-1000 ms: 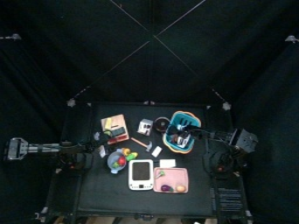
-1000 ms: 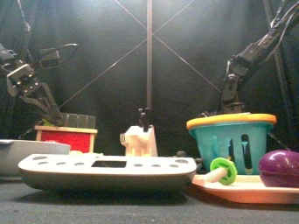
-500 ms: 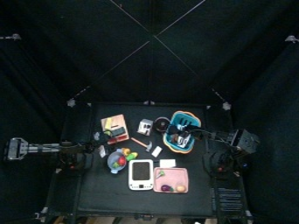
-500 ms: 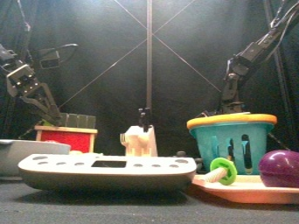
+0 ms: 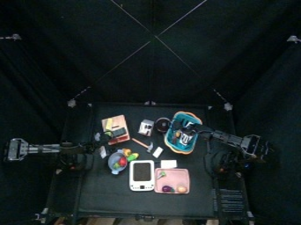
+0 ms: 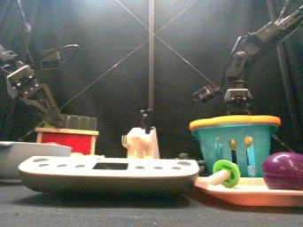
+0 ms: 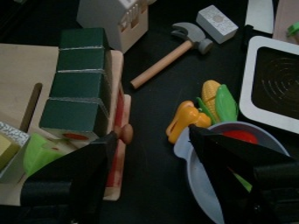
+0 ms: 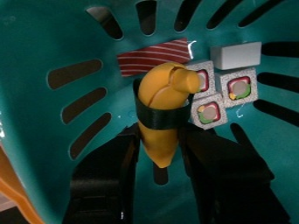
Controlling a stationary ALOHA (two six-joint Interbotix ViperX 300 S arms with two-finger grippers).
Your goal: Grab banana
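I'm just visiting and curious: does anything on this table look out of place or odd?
Nothing looks spilled or broken. The one oddity: the banana lies inside the teal basket, with a dark band around its middle, beside flat toy pieces. The right gripper hangs open over it.

Both arms are black with some silver parts, built of slim jointed links with blocky housings at the joints. The left arm (image 6: 34, 78) shows dark cable loops along its upper links, and the right arm (image 6: 251, 46) looks much the same. Each ends in two flat, matte black jaws, broad and plain. No markings can be made out.
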